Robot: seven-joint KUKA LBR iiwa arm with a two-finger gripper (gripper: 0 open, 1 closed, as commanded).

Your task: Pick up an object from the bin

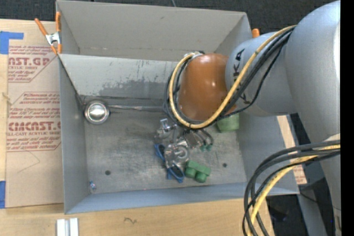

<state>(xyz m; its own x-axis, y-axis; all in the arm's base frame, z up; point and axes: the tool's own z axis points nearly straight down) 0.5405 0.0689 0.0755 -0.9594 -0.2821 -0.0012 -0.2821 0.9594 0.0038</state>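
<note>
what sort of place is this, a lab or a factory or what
Most likely a robotics lab's grasping test cell, not a factory line: a grey metal bin with a few odd things, like a shiny round metal piece and green blocks, and a cabled robot arm reaching in.

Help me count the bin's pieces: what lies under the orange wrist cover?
A pale green block pokes out at its lower right edge, partly covered. Whatever else lies beneath the orange cover is hidden.
</note>
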